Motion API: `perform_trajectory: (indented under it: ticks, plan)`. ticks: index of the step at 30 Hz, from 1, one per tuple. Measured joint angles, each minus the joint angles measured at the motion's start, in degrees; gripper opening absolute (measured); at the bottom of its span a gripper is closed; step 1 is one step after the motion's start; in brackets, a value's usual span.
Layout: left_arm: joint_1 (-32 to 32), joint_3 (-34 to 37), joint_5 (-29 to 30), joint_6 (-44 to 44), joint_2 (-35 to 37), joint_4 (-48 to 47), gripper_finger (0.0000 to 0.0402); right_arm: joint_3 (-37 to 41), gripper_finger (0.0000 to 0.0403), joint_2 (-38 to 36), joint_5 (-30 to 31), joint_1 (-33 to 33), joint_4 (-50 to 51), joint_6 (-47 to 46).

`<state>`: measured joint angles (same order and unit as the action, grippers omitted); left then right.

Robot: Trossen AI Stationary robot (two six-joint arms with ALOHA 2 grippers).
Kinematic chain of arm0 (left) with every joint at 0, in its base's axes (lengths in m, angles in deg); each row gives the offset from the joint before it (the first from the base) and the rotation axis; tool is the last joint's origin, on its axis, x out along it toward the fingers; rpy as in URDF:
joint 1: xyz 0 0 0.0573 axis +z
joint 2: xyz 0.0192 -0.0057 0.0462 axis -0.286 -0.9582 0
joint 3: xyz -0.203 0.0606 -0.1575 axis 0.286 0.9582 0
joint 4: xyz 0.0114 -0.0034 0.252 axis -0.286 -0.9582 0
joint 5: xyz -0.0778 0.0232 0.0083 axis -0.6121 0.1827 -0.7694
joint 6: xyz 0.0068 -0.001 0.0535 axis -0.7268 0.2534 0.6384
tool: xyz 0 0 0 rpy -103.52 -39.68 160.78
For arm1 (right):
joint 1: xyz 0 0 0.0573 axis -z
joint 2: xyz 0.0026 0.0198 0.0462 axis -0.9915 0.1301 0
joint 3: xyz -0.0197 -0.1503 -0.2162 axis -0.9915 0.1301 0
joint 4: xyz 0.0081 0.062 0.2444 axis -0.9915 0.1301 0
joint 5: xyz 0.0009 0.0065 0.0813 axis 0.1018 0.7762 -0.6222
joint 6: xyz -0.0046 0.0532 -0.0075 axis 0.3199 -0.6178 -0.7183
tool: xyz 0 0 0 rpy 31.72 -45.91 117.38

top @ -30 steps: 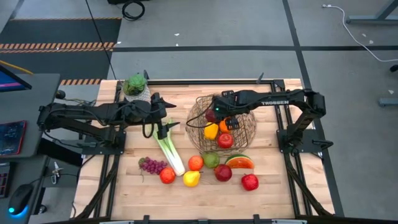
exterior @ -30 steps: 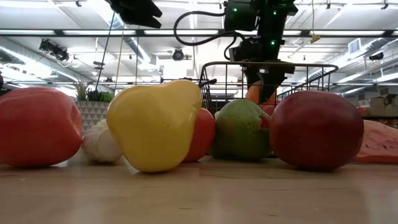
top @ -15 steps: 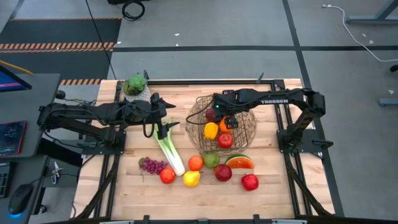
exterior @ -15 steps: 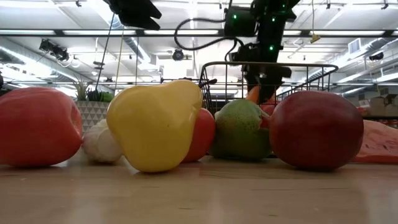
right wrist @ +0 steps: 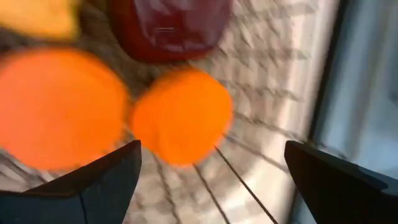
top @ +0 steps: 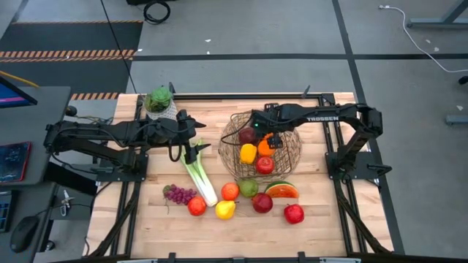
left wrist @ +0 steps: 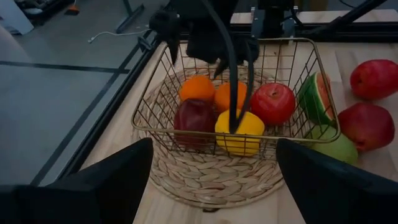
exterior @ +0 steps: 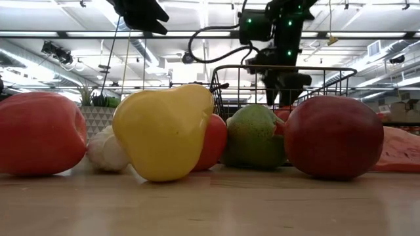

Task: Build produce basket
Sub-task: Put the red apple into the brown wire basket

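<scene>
The rectangular wire basket (top: 259, 150) stands on a woven mat at the table's far middle. In it lie two oranges (left wrist: 198, 88) (left wrist: 230, 96), a dark red apple (left wrist: 194, 115), a yellow pepper (left wrist: 239, 132) and a red apple (left wrist: 272, 102). My right gripper (top: 273, 141) hangs open inside the basket's rim, pointing down just above the oranges (right wrist: 180, 115), touching nothing. My left gripper (top: 191, 150) hovers open above the leek (top: 199, 175), left of the basket. More produce lies near the front edge: grapes (top: 179, 194), a yellow fruit (top: 225, 210), a green pear (top: 248, 188), a watermelon slice (top: 281, 191) and red apples (top: 294, 213).
A small potted green plant (top: 159, 101) stands at the table's far left, behind my left arm. In the low view the front row of fruit (exterior: 164, 131) hides most of the basket (exterior: 328, 75). Bare wood shows at the table's left and near edges.
My right gripper has let go of an orange: in the low view it showed between the fingers, and now it is gone from there, down among the fruit in the basket. The gripper has stayed over the same part of the basket.
</scene>
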<state>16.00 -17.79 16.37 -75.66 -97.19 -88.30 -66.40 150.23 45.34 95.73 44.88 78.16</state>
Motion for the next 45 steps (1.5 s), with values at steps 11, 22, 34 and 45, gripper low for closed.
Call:
perform_trajectory:
  ticks: [11, 22, 34, 45]
  plan:
    - [0.0, 0.0, 0.0, 0.5, -0.3, 0.8, 0.0347, -8.7, 0.0391, -2.3, -9.9, -3.5, 15.6, -12.2]
    - [0.1, 10.2, -0.2, -0.3, -0.5, 14.9, 0.0347, -5.9, 0.0391, -19.7, -15.7, -12.4, 7.2, -21.4]
    - [-0.6, 12.0, -24.5, -3.9, -0.6, 15.5, 0.0347, 12.3, 0.0391, -28.7, -29.5, -20.4, -15.4, -35.3]
    - [-11.0, 10.2, -21.7, -4.6, -7.1, 17.3, 0.0347, 18.3, 0.0382, -26.4, -23.0, -28.2, -19.4, -45.5]
